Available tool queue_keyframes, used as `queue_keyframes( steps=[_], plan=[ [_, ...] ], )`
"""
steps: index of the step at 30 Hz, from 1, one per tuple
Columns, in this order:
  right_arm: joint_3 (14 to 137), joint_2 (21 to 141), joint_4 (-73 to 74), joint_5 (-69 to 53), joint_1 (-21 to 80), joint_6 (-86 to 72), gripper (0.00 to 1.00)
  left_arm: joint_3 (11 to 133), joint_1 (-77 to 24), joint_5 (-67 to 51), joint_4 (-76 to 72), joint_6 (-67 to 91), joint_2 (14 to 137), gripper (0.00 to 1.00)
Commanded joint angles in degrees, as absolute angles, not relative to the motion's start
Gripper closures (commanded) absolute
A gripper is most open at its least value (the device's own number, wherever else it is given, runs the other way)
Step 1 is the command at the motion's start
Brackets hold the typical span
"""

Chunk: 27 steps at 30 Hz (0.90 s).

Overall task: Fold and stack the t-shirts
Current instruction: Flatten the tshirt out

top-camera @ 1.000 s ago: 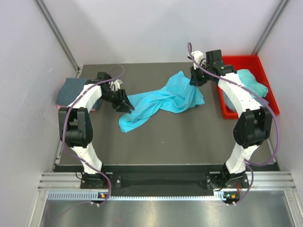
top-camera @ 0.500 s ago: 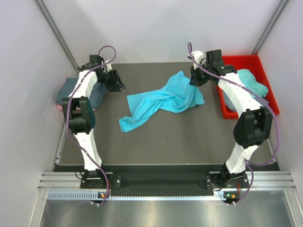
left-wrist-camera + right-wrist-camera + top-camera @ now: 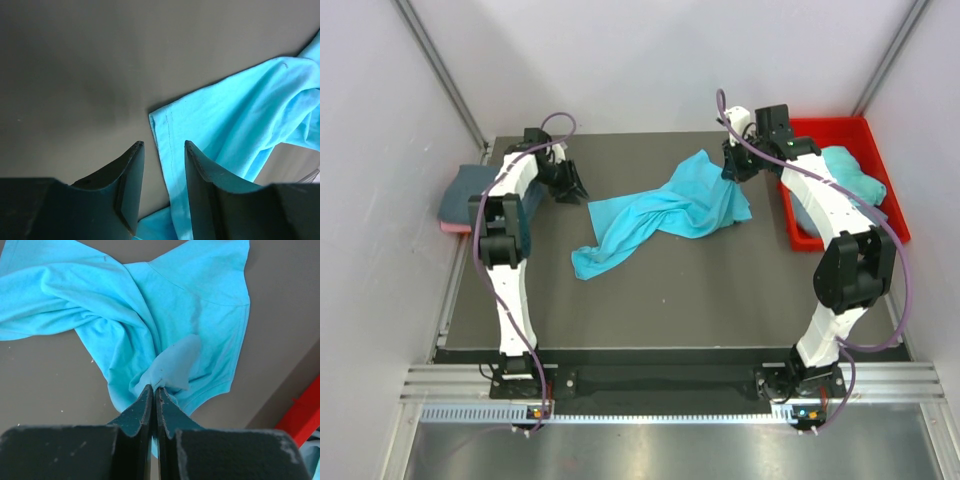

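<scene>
The shirt (image 3: 660,215) is soft cloth, matt and much creased, with a stitched hem. The table (image 3: 670,290) is dark, smooth and matt. The bin (image 3: 840,125) is red plastic with a slight gloss. The fingers (image 3: 135,417) look like dark matt plastic, a little scuffed. The rail (image 3: 440,383) at the near edge is bare ribbed metal.

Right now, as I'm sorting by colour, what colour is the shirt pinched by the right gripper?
Plain turquoise; the shirt shows best in the right wrist view.
</scene>
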<state>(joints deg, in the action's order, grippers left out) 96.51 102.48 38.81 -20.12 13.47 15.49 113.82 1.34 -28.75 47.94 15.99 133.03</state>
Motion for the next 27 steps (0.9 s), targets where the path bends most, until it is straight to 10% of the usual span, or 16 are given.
queue_keyframes(
  steps=[1, 19, 27],
  plan=[
    [100.37, 101.78, 37.35, -19.51, 14.41, 16.44, 1.00, 116.54, 1.14, -28.56, 45.44, 14.77, 134.03, 0.57],
    [100.63, 102.66, 37.44, -18.63, 14.76, 17.23, 1.00, 118.65, -1.39, -29.18, 44.21, 14.15, 139.48, 0.64],
    [99.15, 102.39, 37.35, -18.11, 14.68, 17.84, 1.00, 117.86, -1.85, -27.52, 44.65, 13.62, 138.69, 1.00]
  ],
)
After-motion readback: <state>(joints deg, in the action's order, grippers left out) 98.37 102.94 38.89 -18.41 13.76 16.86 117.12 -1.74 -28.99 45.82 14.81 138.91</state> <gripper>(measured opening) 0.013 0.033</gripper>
